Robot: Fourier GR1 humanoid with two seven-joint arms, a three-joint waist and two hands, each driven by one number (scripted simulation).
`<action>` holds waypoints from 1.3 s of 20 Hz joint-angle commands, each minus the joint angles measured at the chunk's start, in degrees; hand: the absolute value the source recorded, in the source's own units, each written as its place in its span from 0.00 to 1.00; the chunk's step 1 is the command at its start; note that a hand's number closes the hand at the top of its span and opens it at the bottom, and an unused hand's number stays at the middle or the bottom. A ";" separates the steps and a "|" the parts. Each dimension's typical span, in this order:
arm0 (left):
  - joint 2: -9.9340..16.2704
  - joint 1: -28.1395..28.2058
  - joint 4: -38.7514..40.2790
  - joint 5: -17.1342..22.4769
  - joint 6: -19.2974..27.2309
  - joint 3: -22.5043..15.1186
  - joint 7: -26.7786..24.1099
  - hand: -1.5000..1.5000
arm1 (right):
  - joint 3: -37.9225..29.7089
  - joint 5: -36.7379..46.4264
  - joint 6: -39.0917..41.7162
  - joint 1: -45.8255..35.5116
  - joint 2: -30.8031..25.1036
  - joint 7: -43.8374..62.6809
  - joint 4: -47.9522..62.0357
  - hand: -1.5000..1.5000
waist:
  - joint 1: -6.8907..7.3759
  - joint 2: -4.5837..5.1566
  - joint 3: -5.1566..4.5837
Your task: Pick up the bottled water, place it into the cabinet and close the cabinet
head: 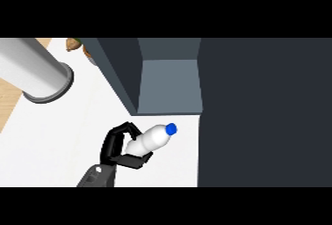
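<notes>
In the head view, one black hand has its fingers curled around the bottled water, holding it tilted above the white table, blue cap up-right. The open cabinet is just beyond the hand, and a grey cylinder stands far to its left.

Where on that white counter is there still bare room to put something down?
The widest bare patch of counter lies left of the robot hand holding the bottle, below the grey cylinder. It is crowded between bottle, open cabinet and its dark door.
</notes>
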 commanded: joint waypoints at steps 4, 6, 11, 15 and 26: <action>-0.26 -3.98 -10.63 9.14 12.36 -11.45 13.38 1.00 | -1.02 -2.52 0.61 2.06 -1.15 0.72 -6.34 0.00 | -0.55 0.00 0.00; -0.27 -5.66 -13.55 11.83 16.62 -16.61 17.33 1.00 | -2.00 -3.46 -0.33 -0.17 -0.41 1.94 -5.70 0.00 | -0.47 0.15 -0.02; -0.27 -12.94 -12.63 17.21 23.07 -19.30 21.47 1.00 | -3.39 -5.11 2.20 3.43 -2.01 -0.87 -5.13 0.00 | -1.39 0.30 -0.04; -0.26 -19.33 -12.12 18.75 30.72 -22.06 26.28 1.00 | -5.68 -6.82 1.75 3.19 -2.10 -0.01 -7.30 0.00 | -1.46 0.40 -0.02; -0.22 -34.04 3.21 25.46 31.70 -15.90 30.14 1.00 | -7.63 -7.38 4.26 5.46 -1.46 -3.43 -7.63 0.00 | -2.63 1.02 -0.09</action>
